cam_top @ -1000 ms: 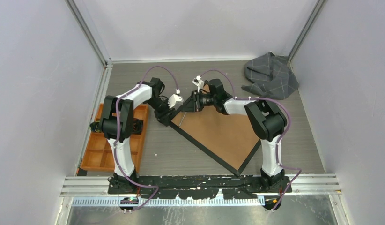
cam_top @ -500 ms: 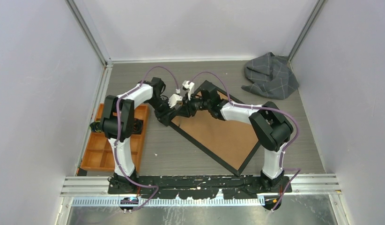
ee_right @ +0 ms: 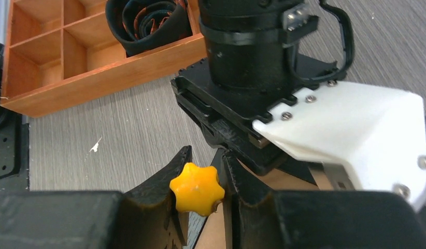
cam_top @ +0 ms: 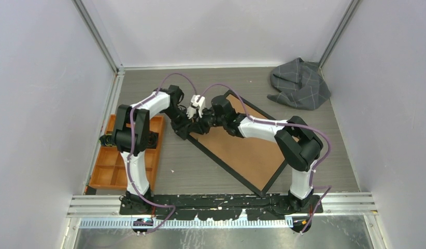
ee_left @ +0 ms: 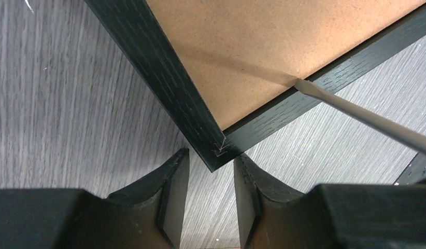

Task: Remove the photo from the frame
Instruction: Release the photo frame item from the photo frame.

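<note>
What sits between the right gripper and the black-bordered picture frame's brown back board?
A screwdriver: yellow knobbed handle pinched in the right gripper (right wrist view), grey blade tip at the black frame's inner edge (left wrist view).

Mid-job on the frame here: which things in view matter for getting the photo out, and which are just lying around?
In the job: frame, back up; brown backing board; screwdriver held by right gripper; left gripper astride the frame's corner. Photo hidden.
Lying about: orange tray with black roll inside; grey cloth.
</note>
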Robot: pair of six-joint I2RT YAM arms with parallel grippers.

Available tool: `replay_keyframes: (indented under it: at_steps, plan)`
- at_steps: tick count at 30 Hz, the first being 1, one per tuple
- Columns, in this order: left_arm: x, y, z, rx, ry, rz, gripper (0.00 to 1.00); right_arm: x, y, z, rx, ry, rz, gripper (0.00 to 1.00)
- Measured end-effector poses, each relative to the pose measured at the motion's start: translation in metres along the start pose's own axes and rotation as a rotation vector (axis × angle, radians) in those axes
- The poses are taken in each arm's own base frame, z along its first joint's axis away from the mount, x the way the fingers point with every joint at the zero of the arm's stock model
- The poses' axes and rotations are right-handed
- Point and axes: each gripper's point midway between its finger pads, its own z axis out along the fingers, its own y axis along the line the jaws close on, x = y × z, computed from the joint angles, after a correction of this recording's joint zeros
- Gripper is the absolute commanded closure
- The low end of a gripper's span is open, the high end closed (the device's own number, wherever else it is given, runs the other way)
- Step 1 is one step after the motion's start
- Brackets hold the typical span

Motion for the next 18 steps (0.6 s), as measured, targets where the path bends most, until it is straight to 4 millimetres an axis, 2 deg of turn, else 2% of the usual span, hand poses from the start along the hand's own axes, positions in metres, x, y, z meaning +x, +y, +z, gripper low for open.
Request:
replay_keyframes:
  at_steps: [7,11,15,18]
  plan:
    - [0.003,-0.002,0.000,0.003,0.024,-0.003,0.62,-0.001,0.016,0.011,0.020,0.039,-0.098,0.99]
    - [0.003,-0.003,0.000,0.001,0.030,-0.021,0.61,0.001,0.018,0.009,0.029,0.113,-0.119,0.99]
    - [0.003,-0.003,-0.001,-0.011,0.034,-0.043,0.60,0.006,0.008,-0.012,0.019,0.199,-0.028,0.99]
    - [-0.003,0.009,-0.003,-0.067,0.019,-0.025,0.59,0.026,0.007,-0.048,-0.005,0.311,0.103,0.99]
